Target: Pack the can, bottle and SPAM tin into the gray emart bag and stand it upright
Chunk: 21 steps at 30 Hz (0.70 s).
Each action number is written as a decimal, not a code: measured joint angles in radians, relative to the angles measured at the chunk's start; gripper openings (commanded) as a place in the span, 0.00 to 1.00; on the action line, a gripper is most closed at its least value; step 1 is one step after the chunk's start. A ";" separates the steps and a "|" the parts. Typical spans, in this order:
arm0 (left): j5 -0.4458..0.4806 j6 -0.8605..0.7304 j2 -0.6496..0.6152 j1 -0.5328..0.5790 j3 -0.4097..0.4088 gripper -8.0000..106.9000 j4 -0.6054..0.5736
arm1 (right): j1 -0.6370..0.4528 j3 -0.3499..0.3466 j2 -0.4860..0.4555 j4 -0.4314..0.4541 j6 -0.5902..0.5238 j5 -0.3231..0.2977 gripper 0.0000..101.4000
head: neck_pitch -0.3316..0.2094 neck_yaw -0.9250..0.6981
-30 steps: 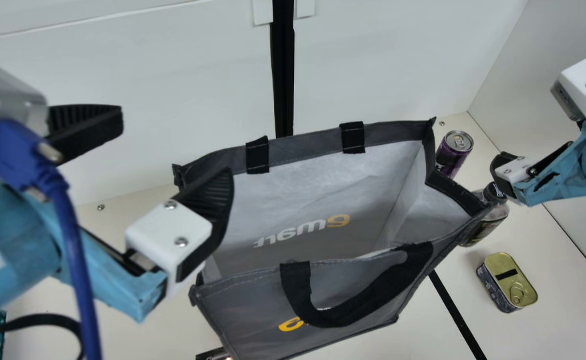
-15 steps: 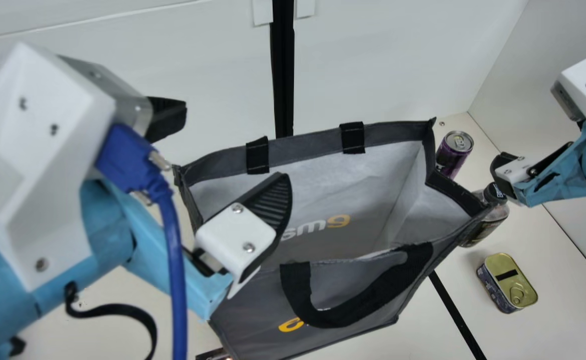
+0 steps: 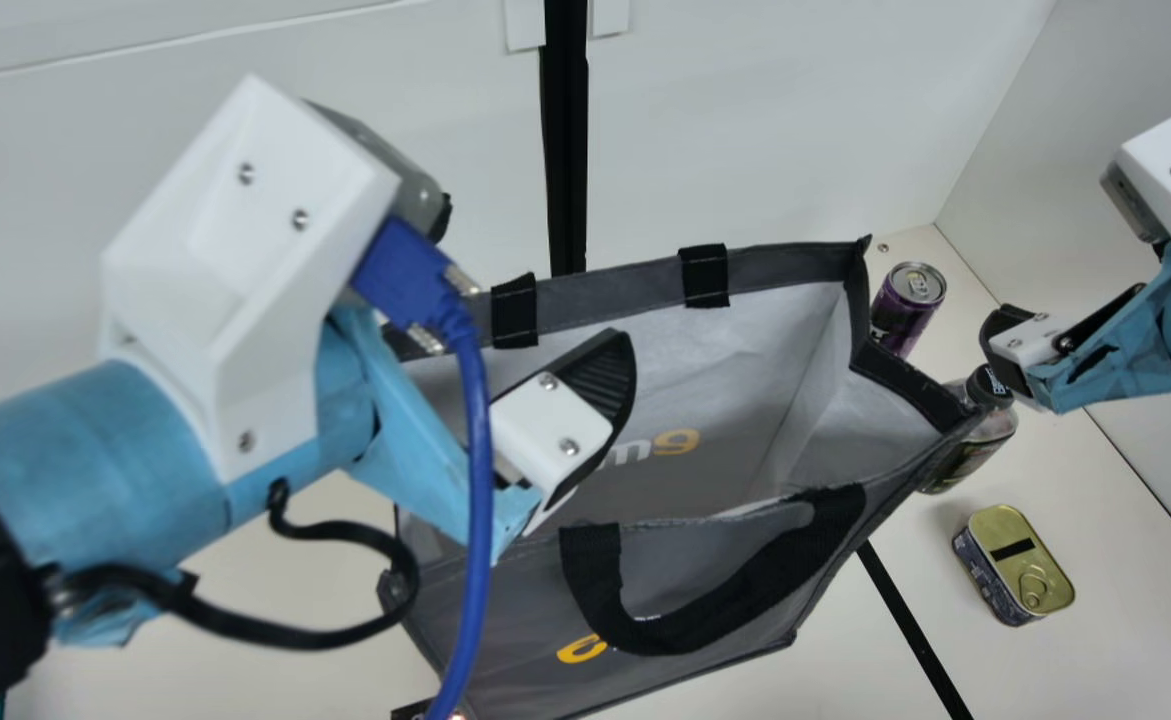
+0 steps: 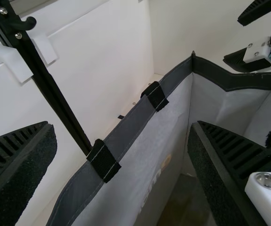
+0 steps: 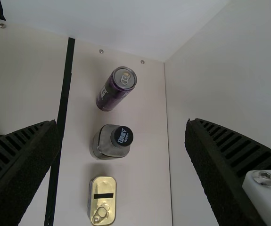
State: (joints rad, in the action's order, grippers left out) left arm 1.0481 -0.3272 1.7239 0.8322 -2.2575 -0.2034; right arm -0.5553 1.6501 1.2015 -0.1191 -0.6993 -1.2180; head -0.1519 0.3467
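The gray emart bag (image 3: 725,395) stands with its mouth wide. My left gripper (image 3: 537,285) is over its left part, one finger above the opening. In the left wrist view my left gripper (image 4: 122,134) is open, the bag's rim (image 4: 130,125) running between its fingers. Right of the bag my right gripper (image 3: 1007,345) hangs above the bottle (image 3: 980,435); in the right wrist view this right gripper (image 5: 122,134) is open and holds nothing. The purple can (image 3: 907,308), bottle (image 5: 111,142) and gold-lidded SPAM tin (image 3: 1015,568) form a row on the table.
White walls rise behind the table (image 3: 1075,620) and at its right. A black strap handle (image 3: 680,632) hangs over the bag's front panel. A blue cable (image 3: 480,480) trails from my left wrist. Part of a small dark object (image 3: 420,711) pokes out near the bag's lower left corner.
My left arm has travelled rightward, from the bag's left edge to over its mouth. The right arm, the bag and the three items have kept their places.
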 measured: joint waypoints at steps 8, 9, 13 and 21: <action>0.005 -0.038 0.070 0.000 -0.043 0.85 -0.011 | 0.000 0.000 0.000 0.000 0.000 0.000 0.94 | 0.000 0.000; 0.005 -0.040 0.080 0.000 -0.051 0.85 -0.013 | 0.000 0.000 0.000 0.000 0.000 0.000 0.94 | 0.000 0.002; 0.015 -0.051 0.118 0.002 -0.086 0.85 -0.017 | 0.000 0.000 0.000 0.000 0.000 0.000 0.94 | 0.000 0.002; 0.035 -0.071 0.199 0.004 -0.158 0.85 -0.009 | 0.000 0.000 0.000 0.000 0.000 0.000 0.94 | 0.002 0.002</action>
State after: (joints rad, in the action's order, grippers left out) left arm 1.0834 -0.3979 1.9229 0.8361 -2.4152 -0.2123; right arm -0.5553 1.6501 1.2015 -0.1191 -0.6993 -1.2180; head -0.1503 0.3482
